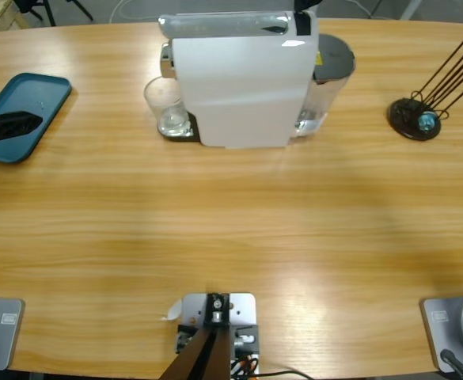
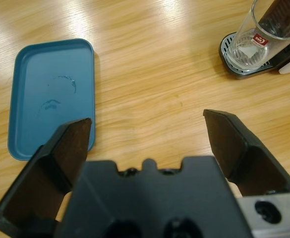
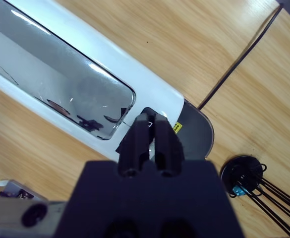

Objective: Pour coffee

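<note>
The wooden table (image 1: 231,237) showed a long, light grain, bare across its near half. At the left edge lay a teal plastic tray (image 1: 17,115), rectangular with rounded corners and a raised rim; the left gripper (image 1: 9,124) hovered over it, its two black jaws spread wide with nothing between them. In the left wrist view the tray's floor (image 2: 53,96) carried faint water smears.

Toward the far edge, near the middle, stood the white capsule coffee machine (image 1: 243,79), a smooth glossy box with a chromed top panel (image 3: 60,94) that mirrored the room. A clear cylindrical glass (image 1: 166,107) stood upright on the machine's dark slotted drip tray (image 2: 244,62), on the machine's left side; the glass bore a small red mark and looked empty. A round grey lid (image 1: 334,57) capped the transparent water tank on the machine's right.

The right gripper (image 3: 152,130) hung directly above the machine's top at its far right corner, its jaws pressed together, gripping nothing.

Near the far right corner sat a black wire capsule stand (image 1: 415,117), round-based, with thin rods slanting outward and one blue capsule (image 1: 427,121) in it.
</note>
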`<move>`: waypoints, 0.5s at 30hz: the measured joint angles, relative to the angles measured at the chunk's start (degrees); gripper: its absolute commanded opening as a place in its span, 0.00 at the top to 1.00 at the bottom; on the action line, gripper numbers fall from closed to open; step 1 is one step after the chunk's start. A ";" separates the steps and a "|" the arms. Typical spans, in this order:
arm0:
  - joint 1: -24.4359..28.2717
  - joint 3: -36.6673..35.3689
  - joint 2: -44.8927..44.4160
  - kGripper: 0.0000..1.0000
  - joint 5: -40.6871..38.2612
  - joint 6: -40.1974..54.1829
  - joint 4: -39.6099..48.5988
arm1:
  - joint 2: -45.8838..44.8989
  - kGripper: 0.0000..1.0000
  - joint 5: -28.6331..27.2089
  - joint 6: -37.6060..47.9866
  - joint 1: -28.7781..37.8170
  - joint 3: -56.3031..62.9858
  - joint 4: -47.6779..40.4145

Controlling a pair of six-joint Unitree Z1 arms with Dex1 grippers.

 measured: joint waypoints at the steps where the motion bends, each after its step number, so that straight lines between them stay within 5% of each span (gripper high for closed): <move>1: 0.00 0.00 0.00 0.02 -0.03 0.00 0.00 | -0.04 0.28 -0.34 0.06 0.01 -0.03 -0.07; 3: 0.00 0.00 0.00 0.02 -0.17 0.00 -0.11 | -0.28 0.25 -0.96 -0.03 0.01 -0.38 -0.53; 5: 0.00 0.00 0.00 0.02 -0.21 0.00 -0.18 | -1.10 0.02 -1.43 -0.73 0.01 -1.51 -1.85; 15: 0.00 0.00 0.00 0.02 -0.23 0.01 -0.19 | -3.90 0.00 -2.32 -1.02 0.01 -3.63 -1.39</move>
